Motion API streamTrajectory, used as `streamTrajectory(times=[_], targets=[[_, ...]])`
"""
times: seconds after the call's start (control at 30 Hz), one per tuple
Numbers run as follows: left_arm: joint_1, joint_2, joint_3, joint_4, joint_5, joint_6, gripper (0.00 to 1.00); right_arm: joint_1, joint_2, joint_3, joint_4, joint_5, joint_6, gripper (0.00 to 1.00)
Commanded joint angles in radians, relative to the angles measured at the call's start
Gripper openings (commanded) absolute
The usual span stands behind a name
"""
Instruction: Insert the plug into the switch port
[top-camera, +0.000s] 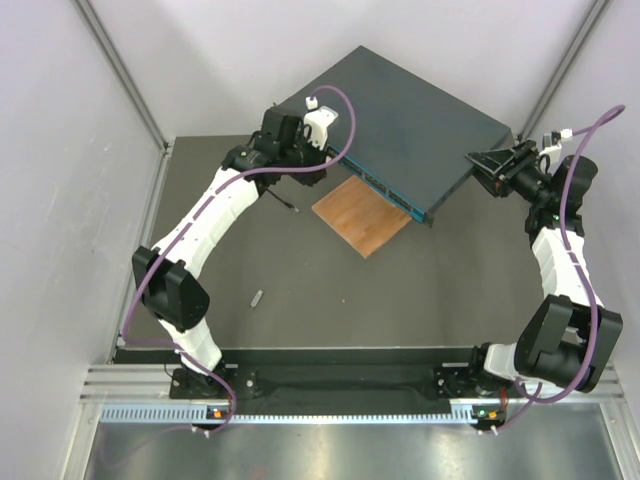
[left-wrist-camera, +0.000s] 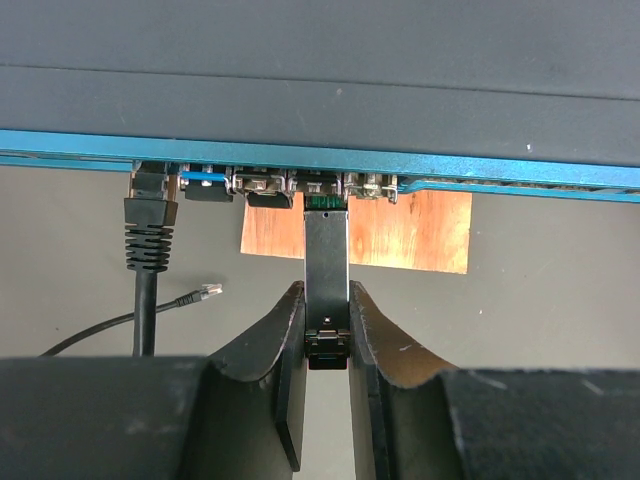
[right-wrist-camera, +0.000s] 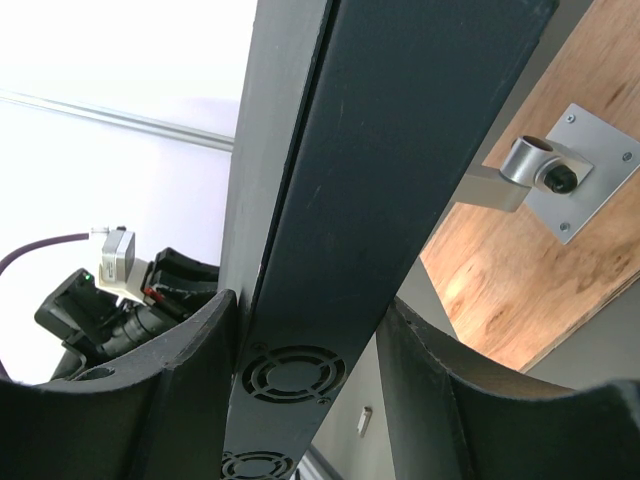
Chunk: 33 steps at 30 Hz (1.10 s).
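Dark grey table (top-camera: 300, 300), white walls around. My left gripper (left-wrist-camera: 326, 300) is closed down narrow on the black plug (left-wrist-camera: 326, 250), one finger on each side. The plug's far end meets a socket in the teal face (left-wrist-camera: 480, 163) of the switch (top-camera: 410, 120); can't tell how deep it sits. My right gripper (right-wrist-camera: 310, 305) is about half open, clamped across the switch's vented side edge. Switch sits far centre, front over the wooden board (left-wrist-camera: 400, 230). Black cable (left-wrist-camera: 148, 240) is seated in a socket left of my plug.
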<state>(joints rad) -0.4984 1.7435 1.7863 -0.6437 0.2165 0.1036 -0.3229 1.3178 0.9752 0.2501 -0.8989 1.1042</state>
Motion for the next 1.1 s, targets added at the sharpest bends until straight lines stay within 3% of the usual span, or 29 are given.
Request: streamTrajectory(times=[0.0, 1.07], targets=[[0.003, -0.002, 0.03, 0.061, -0.017, 0.005, 0.0, 0.016, -0.008, -0.003, 0.061, -0.021, -0.03, 0.0], [0.012, -0.067, 0.001, 0.019, -0.011, 0.034, 0.0, 0.016, -0.011, 0.002, 0.067, -0.017, -0.021, 0.0]])
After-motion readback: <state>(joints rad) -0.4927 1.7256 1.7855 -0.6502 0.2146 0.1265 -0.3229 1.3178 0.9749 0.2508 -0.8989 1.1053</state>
